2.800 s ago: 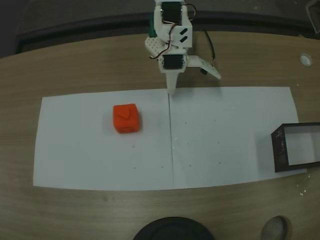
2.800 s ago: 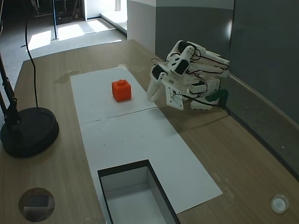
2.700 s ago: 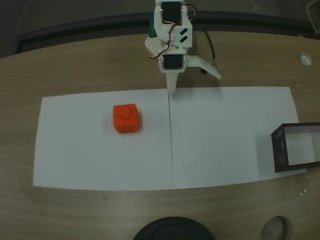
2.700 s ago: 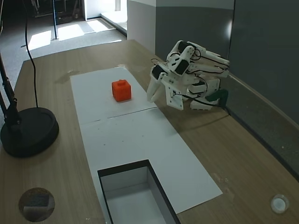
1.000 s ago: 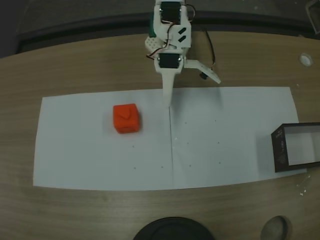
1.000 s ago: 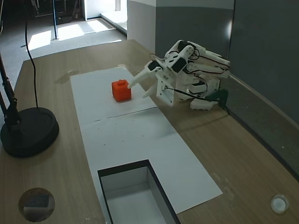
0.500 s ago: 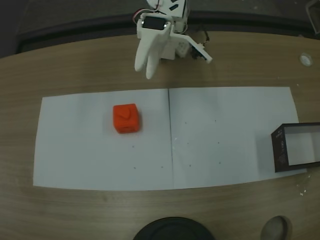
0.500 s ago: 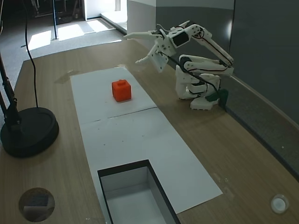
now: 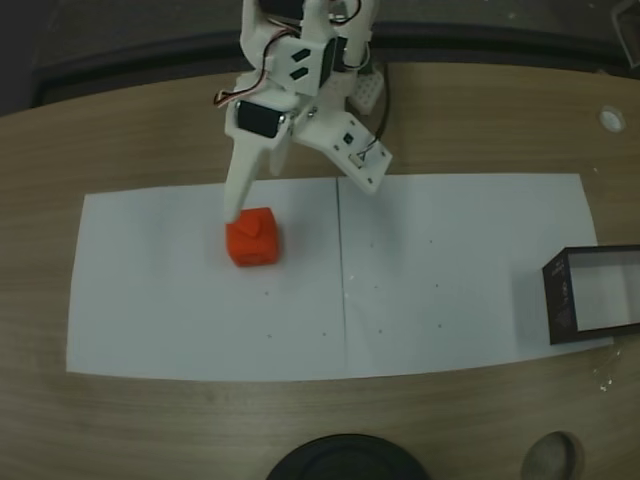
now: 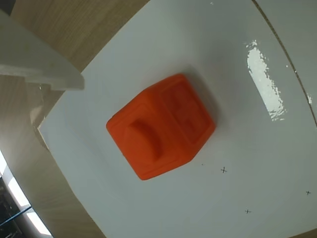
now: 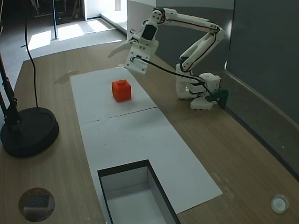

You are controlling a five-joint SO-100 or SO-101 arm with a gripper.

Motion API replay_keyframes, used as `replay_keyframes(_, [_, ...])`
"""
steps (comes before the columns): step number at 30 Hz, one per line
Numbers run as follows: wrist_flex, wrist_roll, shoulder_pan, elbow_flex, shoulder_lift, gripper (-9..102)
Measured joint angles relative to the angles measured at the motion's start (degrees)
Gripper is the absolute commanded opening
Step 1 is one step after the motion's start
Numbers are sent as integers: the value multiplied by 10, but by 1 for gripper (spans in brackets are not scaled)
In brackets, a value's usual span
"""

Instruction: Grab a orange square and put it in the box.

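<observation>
The orange square (image 9: 252,237) sits on white paper, left of the centre crease, bump facing up; it also shows in another fixed view (image 11: 121,90) and large in the wrist view (image 10: 161,126). My gripper (image 9: 233,214) hangs above the cube's far left corner, fingers wide open and holding nothing. From the side, the gripper (image 11: 113,52) is well above the table and apart from the cube. One white finger (image 10: 42,67) enters the wrist view at upper left. The box (image 9: 590,295) stands open at the paper's right end and appears near the bottom edge in the side view (image 11: 135,196).
White paper (image 9: 450,280) covers the middle of the wooden table. A black round lamp base (image 11: 28,130) stands on the side opposite the arm base (image 11: 201,91). A small white cap (image 9: 611,119) lies near the far right corner.
The arm has unfolded from its tucked pose, risen, swung left in the top-down view and reached out over the cube. Cube and box have stayed put.
</observation>
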Motion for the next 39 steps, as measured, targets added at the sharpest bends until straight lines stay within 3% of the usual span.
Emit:
replay_keyframes(10, [24,0,7,-84,-208,42])
replay_keyframes(36, [-58,-23,41,-85,-370,42])
replay_keyframes(39, [-68,-25,40,-85,-377,34])
